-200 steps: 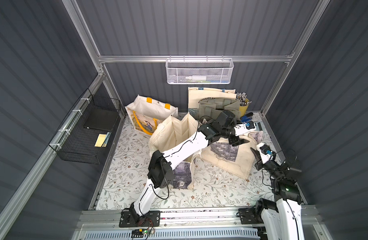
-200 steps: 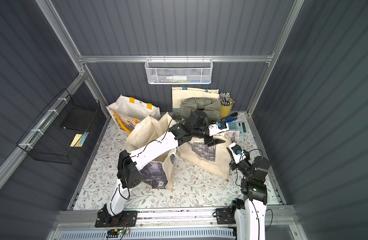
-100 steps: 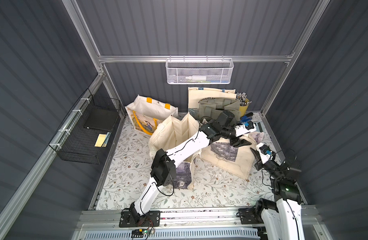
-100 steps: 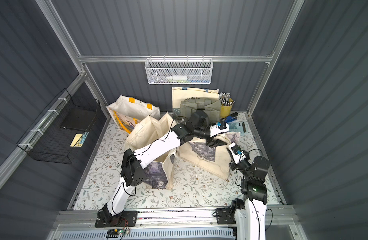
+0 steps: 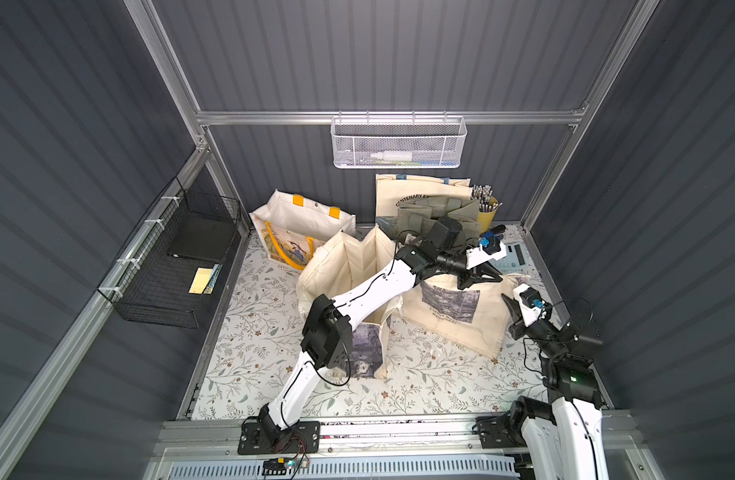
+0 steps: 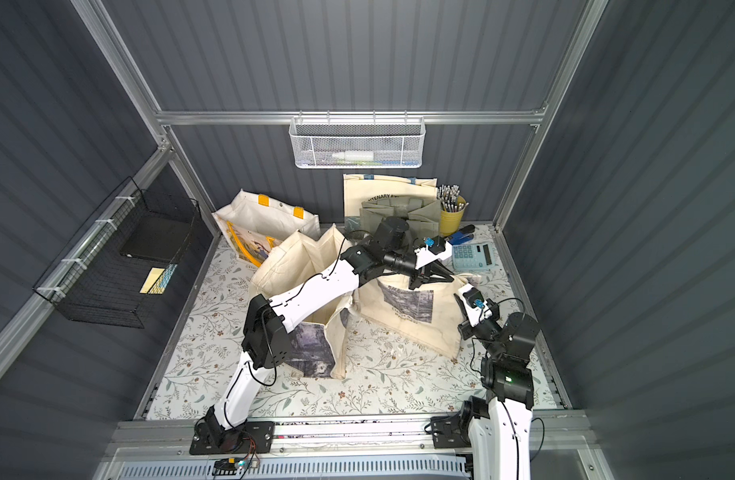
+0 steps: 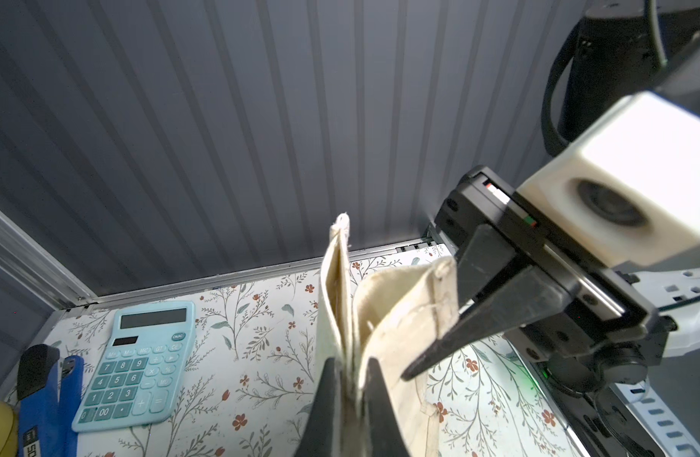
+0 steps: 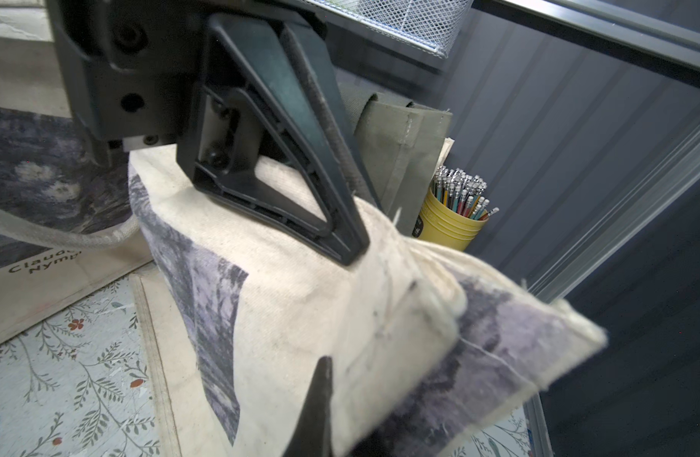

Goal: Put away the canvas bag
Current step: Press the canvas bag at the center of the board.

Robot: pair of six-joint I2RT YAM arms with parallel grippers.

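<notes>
The canvas bag (image 5: 480, 328), cream with a grey-purple print, lies slumped at the right of the floral floor in both top views (image 6: 411, 328). My left gripper (image 5: 482, 277) reaches over from the left and is shut on the bag's upper edge; in the left wrist view its jaws (image 7: 350, 366) pinch folded cream fabric (image 7: 395, 316). My right gripper (image 5: 508, 306) is shut on the same bag's corner beside it. In the right wrist view only one of its fingers (image 8: 320, 391) shows; the cloth (image 8: 308, 300) hides the other.
A larger open cream bag (image 5: 349, 266) stands mid-floor under the left arm. At the back are a yellow-handled tote (image 5: 303, 224), a lettered tote (image 5: 419, 191), an olive organiser (image 5: 432, 212), a pencil cup (image 5: 486, 208), a stapler (image 5: 490, 240) and a calculator (image 5: 512, 255). Wire baskets (image 5: 399, 141) (image 5: 170, 266) hang on the walls.
My left gripper moved slightly right onto the bag's upper edge and closed on the fabric. The right arm and its grip stayed put.
</notes>
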